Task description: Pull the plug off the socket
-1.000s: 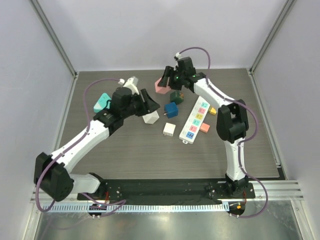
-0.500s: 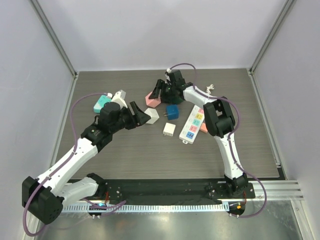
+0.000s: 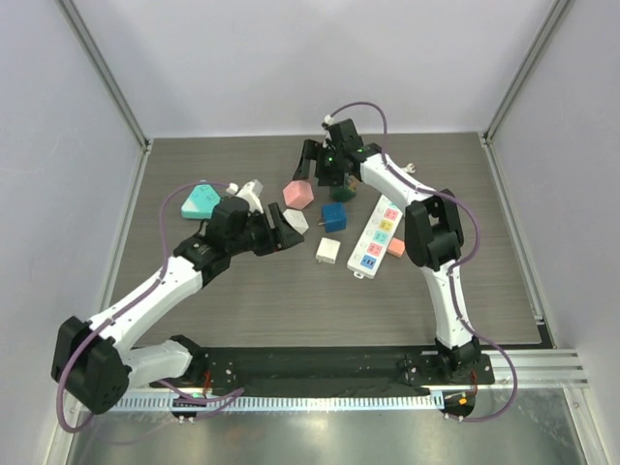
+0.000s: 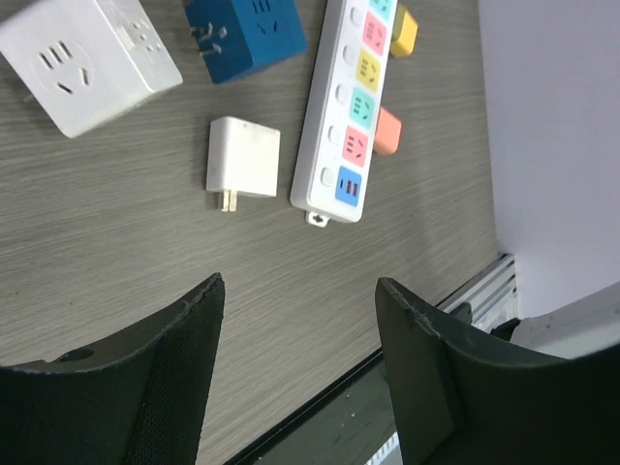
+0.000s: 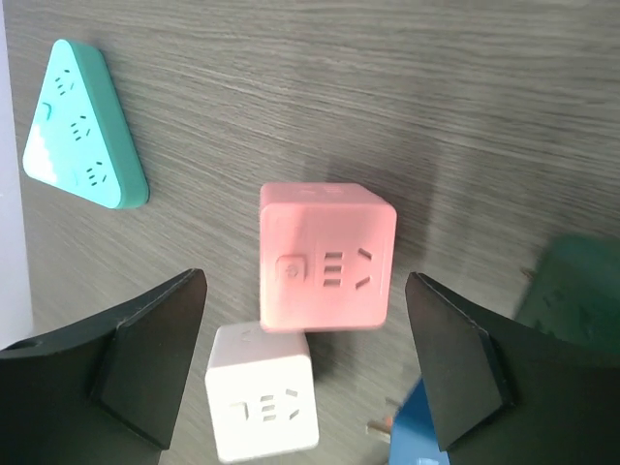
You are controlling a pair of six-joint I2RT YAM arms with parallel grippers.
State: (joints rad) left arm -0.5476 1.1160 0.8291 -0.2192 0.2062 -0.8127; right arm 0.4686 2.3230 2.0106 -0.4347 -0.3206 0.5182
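A white power strip with coloured sockets lies right of centre, also in the left wrist view. A salmon plug and a yellow plug sit in its right side. My left gripper is open and empty, next to a white cube socket; in its wrist view the jaws stand wide apart over bare table. My right gripper is open and empty above a pink cube socket; its jaws stand apart on either side of the cube, not touching it.
A teal triangular socket lies at the left. A blue cube, a dark green cube and a flat white plug adapter lie between the grippers and the strip. The table's front edge and rail are near.
The pink cube has gone from up at my right gripper to lying on the table beside the white cube. My left gripper has drawn back down and left.
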